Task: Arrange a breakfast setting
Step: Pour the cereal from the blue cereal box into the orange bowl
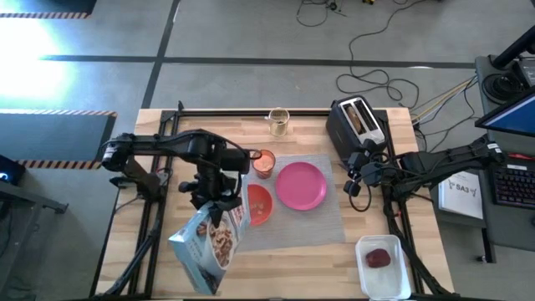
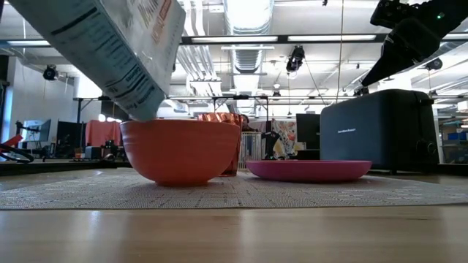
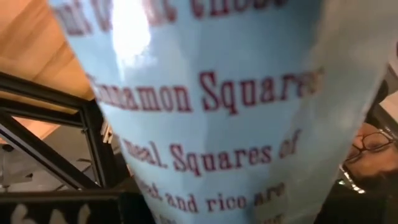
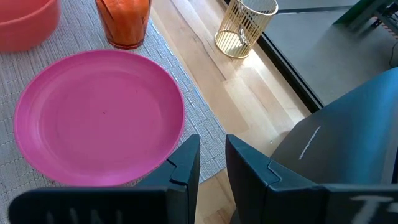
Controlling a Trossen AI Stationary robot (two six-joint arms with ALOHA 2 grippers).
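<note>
My left gripper point(image 1: 219, 199) is shut on a light-blue cereal box point(image 1: 209, 244). The box is tilted, with its low corner point(image 2: 144, 109) just above the rim of the red-orange bowl point(image 1: 260, 204). The bowl, a pink plate point(image 1: 302, 186) and an orange cup point(image 1: 264, 163) stand on the grey woven placemat point(image 1: 326, 224). My right gripper point(image 4: 212, 163) is empty, its fingers a little apart. It is above the placemat's right edge, between the plate and the black toaster point(image 1: 355, 127). A brown toast slice point(image 1: 359, 117) sticks up from a toaster slot. No spoon is in my grippers. My left gripper holds the cereal box near its end toward the bowl point(image 1: 227, 211), coming from above. The box is lifted clear and slants down toward the bowl, its other end high toward the table's near edge. The gripper's body and the box's printed face point(image 3: 205, 112) hide the fingers.
A gold wire cup point(image 1: 278, 122) stands at the table's far edge. A white tub with a dark-red item point(image 1: 379, 258) is at the near right corner. Black frame rails point(image 1: 155, 217) run along the left side. Part of a person shows in the left wrist view point(image 3: 367, 149).
</note>
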